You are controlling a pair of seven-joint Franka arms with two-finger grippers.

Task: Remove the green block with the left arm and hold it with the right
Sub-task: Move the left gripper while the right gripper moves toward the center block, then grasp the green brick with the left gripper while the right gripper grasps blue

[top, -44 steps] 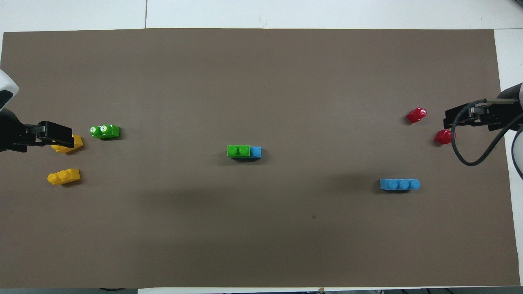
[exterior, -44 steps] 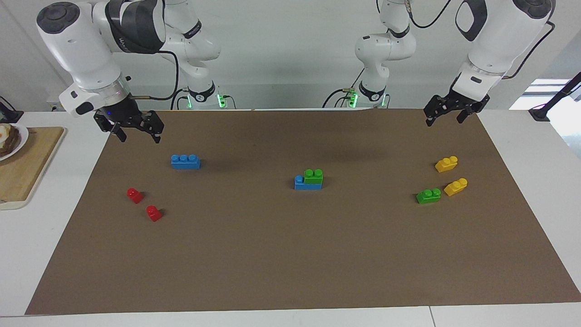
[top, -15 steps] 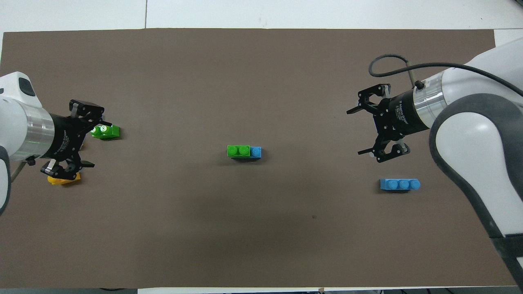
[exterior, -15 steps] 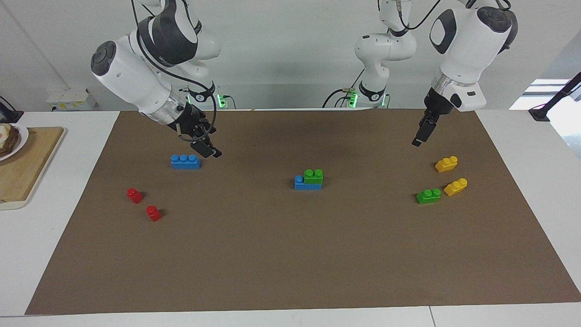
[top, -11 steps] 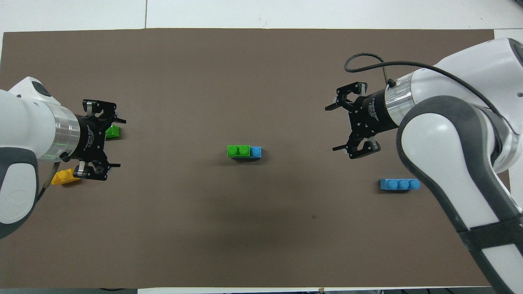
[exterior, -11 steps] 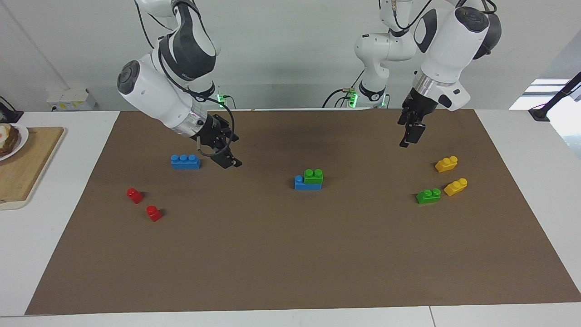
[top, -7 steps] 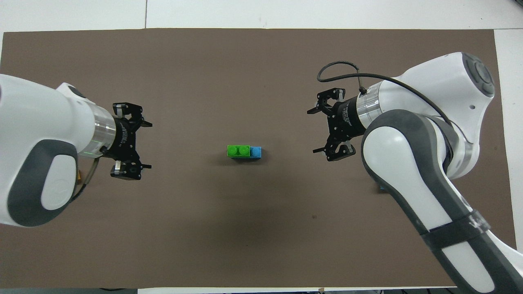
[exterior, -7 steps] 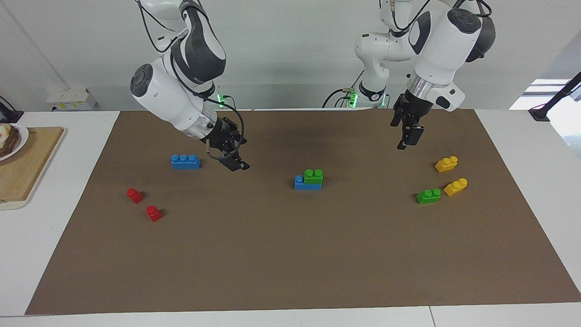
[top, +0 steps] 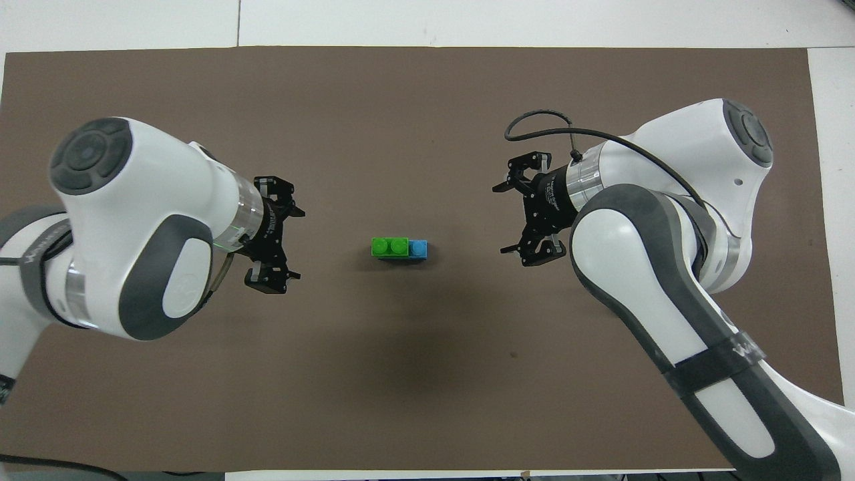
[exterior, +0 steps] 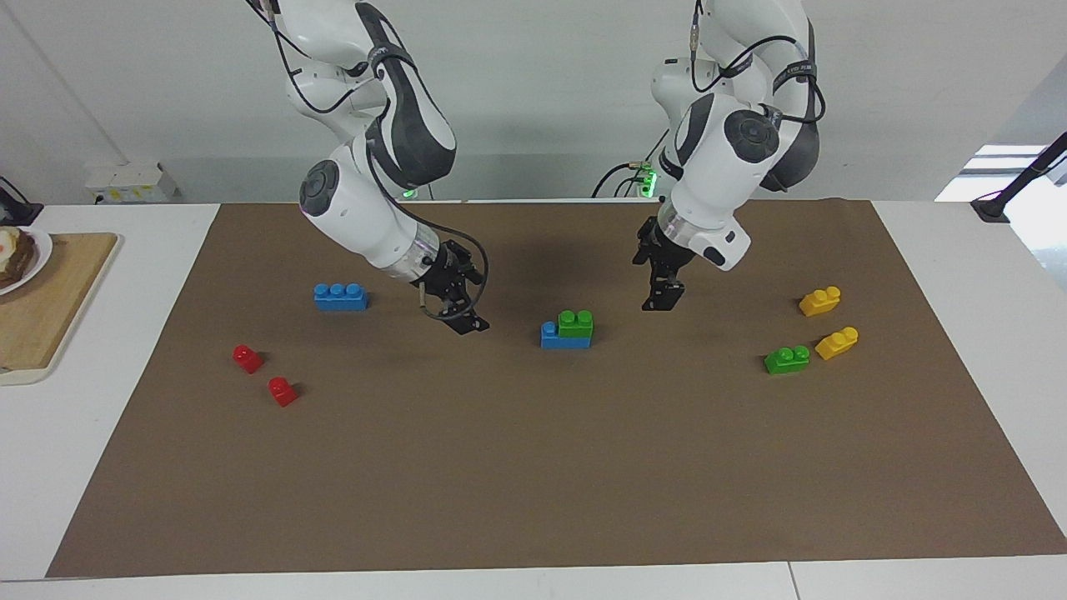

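Hands first: our left hand (exterior: pixel 658 287) hangs released over the brown mat (exterior: pixel 533 467), toward the left arm's end from the green block (exterior: pixel 576 323), and touches nothing. Our right hand (top: pixel 518 217) hangs over the mat toward the right arm's end, fingers spread wide, also empty. We see the green block at the mat's middle, seated on a blue brick (exterior: pixel 552 336) between both hands. A second blue brick (exterior: pixel 340 297) and two red pieces (exterior: pixel 247 358) lie toward the right arm's end; two yellow bricks (exterior: pixel 820 301) and another green brick (exterior: pixel 787 360) toward the left arm's. The mat covers a white tabletop (exterior: pixel 984 275), a wooden board (exterior: pixel 50 308) at one end, a pale wall (exterior: pixel 542 100) above.
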